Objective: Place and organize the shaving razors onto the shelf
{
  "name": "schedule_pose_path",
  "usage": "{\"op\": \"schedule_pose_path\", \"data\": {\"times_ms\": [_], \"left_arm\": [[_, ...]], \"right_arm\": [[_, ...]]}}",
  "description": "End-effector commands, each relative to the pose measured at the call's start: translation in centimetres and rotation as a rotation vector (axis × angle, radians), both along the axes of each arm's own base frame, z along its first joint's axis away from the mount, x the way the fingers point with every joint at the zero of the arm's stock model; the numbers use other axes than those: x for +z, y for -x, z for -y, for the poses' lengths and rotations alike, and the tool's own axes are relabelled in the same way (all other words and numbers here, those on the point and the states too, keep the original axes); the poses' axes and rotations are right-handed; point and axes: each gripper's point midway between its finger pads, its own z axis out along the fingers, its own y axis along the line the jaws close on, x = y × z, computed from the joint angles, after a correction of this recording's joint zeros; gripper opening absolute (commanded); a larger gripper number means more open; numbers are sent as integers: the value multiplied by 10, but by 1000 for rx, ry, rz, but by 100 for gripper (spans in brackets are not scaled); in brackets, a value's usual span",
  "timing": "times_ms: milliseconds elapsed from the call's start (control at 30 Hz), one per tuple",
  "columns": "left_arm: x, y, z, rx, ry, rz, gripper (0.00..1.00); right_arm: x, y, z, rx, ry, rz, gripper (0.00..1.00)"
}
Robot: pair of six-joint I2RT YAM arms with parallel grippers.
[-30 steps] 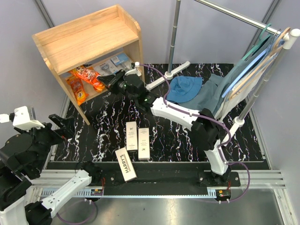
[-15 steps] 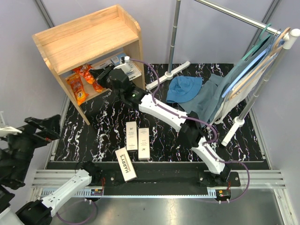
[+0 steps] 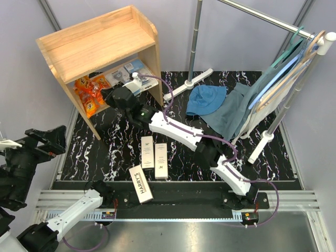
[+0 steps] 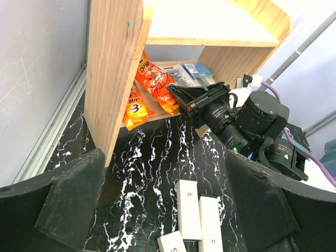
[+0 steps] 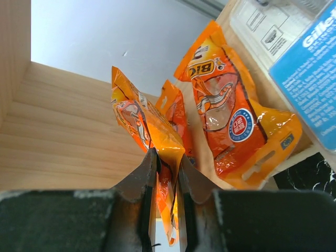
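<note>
The light-wood shelf [image 3: 100, 44] stands at the back left. My right gripper [image 3: 105, 94] reaches into its lower level, shut on the edge of a shiny orange razor pack [image 5: 142, 123] held upright between the fingers [image 5: 144, 176]. Two more orange packs [image 5: 231, 118] lie on the lower board, with blue blister packs [image 3: 131, 68] to their right. From the left wrist view, the right gripper [image 4: 181, 97] sits at the shelf [image 4: 113, 68] opening. Three white Harry's boxes [image 3: 147, 152] [image 3: 160, 160] [image 3: 140, 184] lie on the table. My left gripper [image 3: 46, 140] hovers open at the far left, holding nothing.
A metal clothes rack [image 3: 197, 37] stands behind the right side, its foot [image 3: 186, 84] on the table. A blue hat [image 3: 206, 98] and hanging blue clothes [image 3: 273, 89] fill the right. The black marbled table [image 3: 121, 136] has grey walls close on both sides.
My right arm has stretched left, carrying the orange pack from the shelf's front into its lower level. The left gripper has swung higher and further left.
</note>
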Motion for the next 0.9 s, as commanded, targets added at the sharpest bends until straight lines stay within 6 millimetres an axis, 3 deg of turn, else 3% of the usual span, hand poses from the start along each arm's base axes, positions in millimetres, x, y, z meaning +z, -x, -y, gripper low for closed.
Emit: {"op": "schedule_pose_path", "data": {"times_ms": [0,567,800,867], "left_arm": [[4,-5,-3,27,-10,17,99],[-5,-2,-2,17,-11,9,99],[-6,-2,-1,9,-15,6,99],[-7,-2,-1,7,-16,5,99]], "right_arm": [[21,-1,9,-84,-8,47,4],[9,5,-3,-97,4,45,12],[13,8,-9,-68,-5,58,26],[14,9,-10,-56,-7,58,34]]}}
